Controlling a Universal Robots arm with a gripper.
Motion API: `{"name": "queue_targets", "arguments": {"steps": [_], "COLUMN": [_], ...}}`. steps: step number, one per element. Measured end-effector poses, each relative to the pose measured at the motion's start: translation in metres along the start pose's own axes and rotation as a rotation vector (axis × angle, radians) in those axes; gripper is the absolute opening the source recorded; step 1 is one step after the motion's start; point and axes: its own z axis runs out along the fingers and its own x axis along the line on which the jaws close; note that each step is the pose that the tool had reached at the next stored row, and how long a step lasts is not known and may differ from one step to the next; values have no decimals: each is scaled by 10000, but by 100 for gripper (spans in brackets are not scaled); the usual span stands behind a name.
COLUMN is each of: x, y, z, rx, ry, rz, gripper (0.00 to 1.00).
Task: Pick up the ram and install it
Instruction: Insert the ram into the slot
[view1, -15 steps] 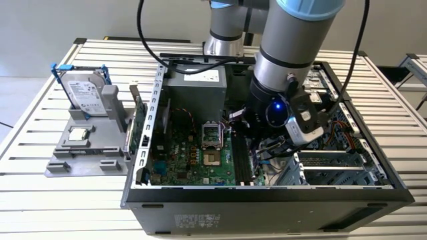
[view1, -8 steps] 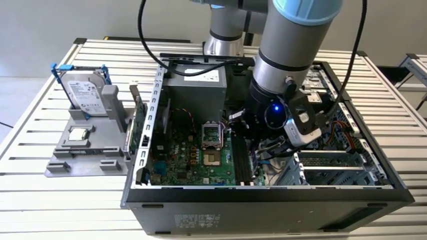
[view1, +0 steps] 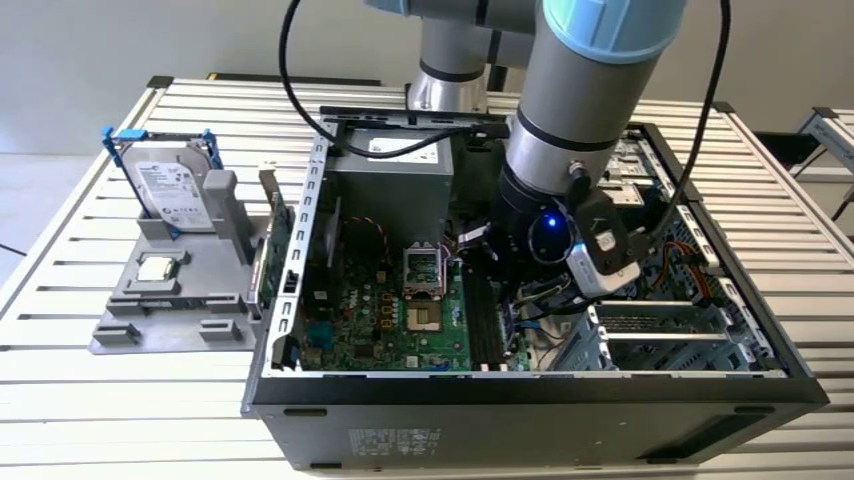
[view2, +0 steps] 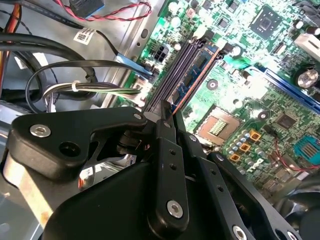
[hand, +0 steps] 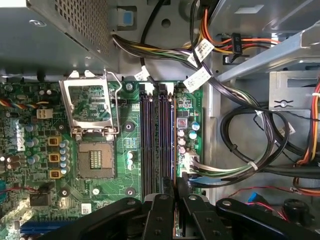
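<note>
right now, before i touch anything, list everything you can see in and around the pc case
table: one, white slats, under everything
computer case: one, black and grey, open on the table
motherboard: one, green, inside the case
processor socket: one, silver, lid raised, on the motherboard
power supply: one, grey, inside the case
cables: many, black, orange, yellow, beside the motherboard
stand: one, grey, exterior view's left of the case
hard drive: one, silver in a blue frame, upright on the stand
processor chip: one, silver, flat on the stand
ram: one, blue-green, along the motherboard's black slots
arm: one, grey, reaching into the case
gripper: one, black, closed on the ram's end
</note>
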Motion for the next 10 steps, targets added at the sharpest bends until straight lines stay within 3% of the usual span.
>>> {"name": "queue_targets", "arguments": {"steps": [10], "x": [-14], "y": [9], "z": [110], "rx": [-83], "ry": [3], "rz": [-1], "gripper": [0]}}
